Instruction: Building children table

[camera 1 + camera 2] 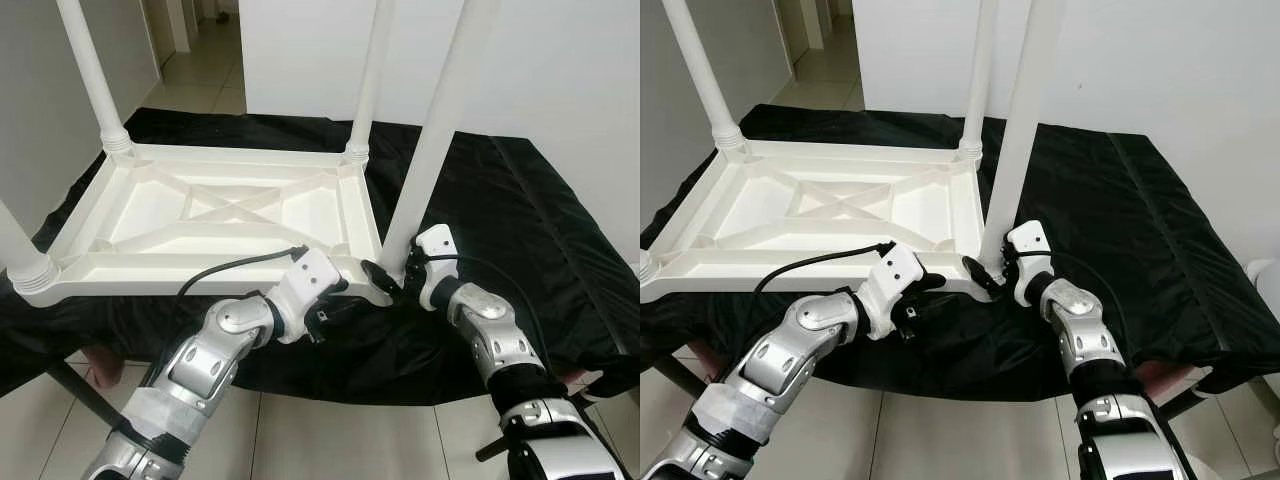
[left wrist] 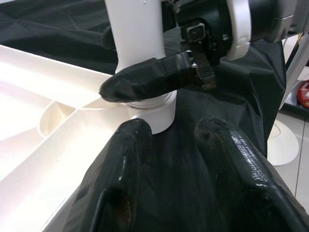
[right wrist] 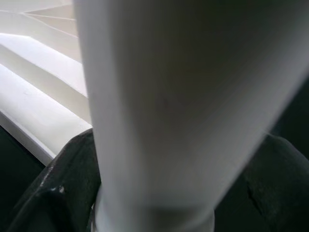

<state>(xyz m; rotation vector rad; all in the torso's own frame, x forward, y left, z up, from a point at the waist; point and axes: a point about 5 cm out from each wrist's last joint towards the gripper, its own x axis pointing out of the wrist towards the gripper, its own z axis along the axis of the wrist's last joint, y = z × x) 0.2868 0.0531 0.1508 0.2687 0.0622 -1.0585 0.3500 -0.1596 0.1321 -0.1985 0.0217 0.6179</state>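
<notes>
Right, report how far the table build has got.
Done: the white tabletop lies upside down on the black cloth, with legs standing in its far-left, far-right and near-left corners. In hand: the right tool is closed around the base of the near-right leg at its corner socket; the left tool sits open beside it. Left: seating that leg fully, which can't be confirmed here, then turning the table upright.

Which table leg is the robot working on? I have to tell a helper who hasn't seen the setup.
On the black cloth lies an upturned white tabletop with four white legs pointing up. The leg being worked on stands at the corner nearest the robot, on its right. Unlike the other three, it has the right gripper closed around its base, with the left gripper beside that corner.
</notes>
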